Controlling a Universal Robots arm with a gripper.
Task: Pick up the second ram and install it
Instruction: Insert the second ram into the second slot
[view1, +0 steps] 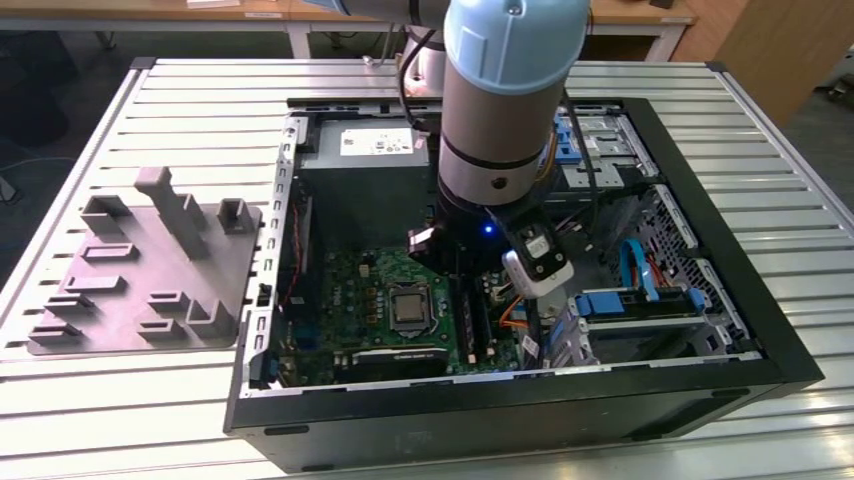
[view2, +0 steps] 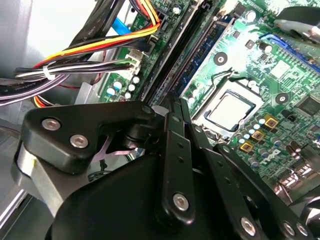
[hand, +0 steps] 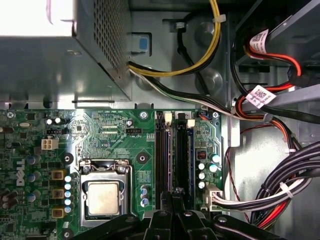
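My gripper (view1: 467, 283) hangs low inside the open computer case (view1: 747, 300), over the motherboard (view1: 360, 300). In both wrist views its black fingers (view2: 172, 145) stand pressed together, and I see nothing between them. The gripper (hand: 173, 195) sits over one end of the long black slots (hand: 162, 160). A thin bluish-green ram stick (hand: 191, 160) stands on edge in the slot farthest from the processor (hand: 103, 196). It shows again as the bluish-green stick (view2: 202, 50) in the second wrist view. Whether it is the second ram I cannot tell.
Yellow, orange and black cable bundles (view2: 95, 47) run close beside the slots. The power supply (view1: 367, 165) fills the case's far end and drive bays with a blue cable (view1: 638, 270) line the exterior view's right. A grey holder fixture (view1: 147, 260) lies on the table at the exterior view's left.
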